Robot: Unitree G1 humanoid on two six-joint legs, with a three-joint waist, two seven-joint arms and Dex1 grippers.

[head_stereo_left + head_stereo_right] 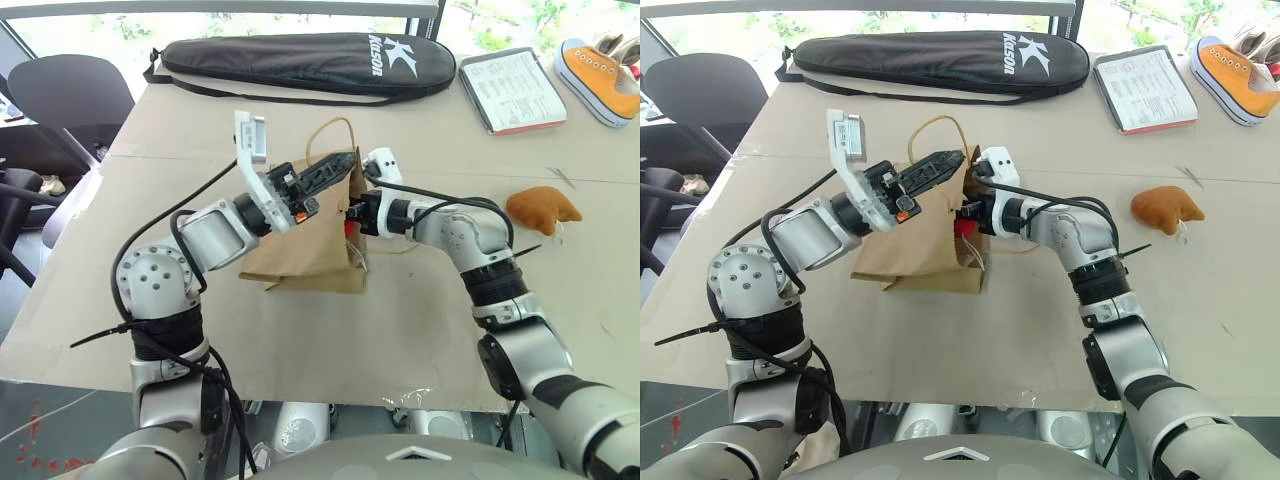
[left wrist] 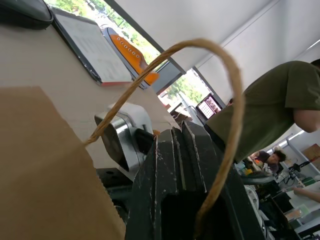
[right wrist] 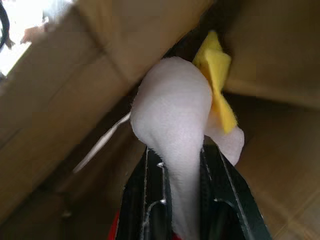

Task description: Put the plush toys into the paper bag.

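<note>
Head view: a brown paper bag (image 1: pixel 305 250) lies on the tan surface (image 1: pixel 420 330). The left end effector (image 1: pixel 335 172), fingers together, is over the bag by its handle loop. The right end effector (image 1: pixel 962 215) reaches into the bag's mouth. An orange-brown plush toy (image 1: pixel 543 209) lies well to the right.

Right wrist view: black fingers (image 3: pixel 150 205) clamp a white plush toy (image 3: pixel 172 120) inside the bag.

Hidden: right gripper (image 1: pixel 352 213) tips behind the paper bag (image 1: pixel 300 255) mouth | white toy (image 3: pixel 172 125) lower end out of sight between the fingers | Cut off: sneaker (image 1: pixel 600 75) at table's far right corner
</note>
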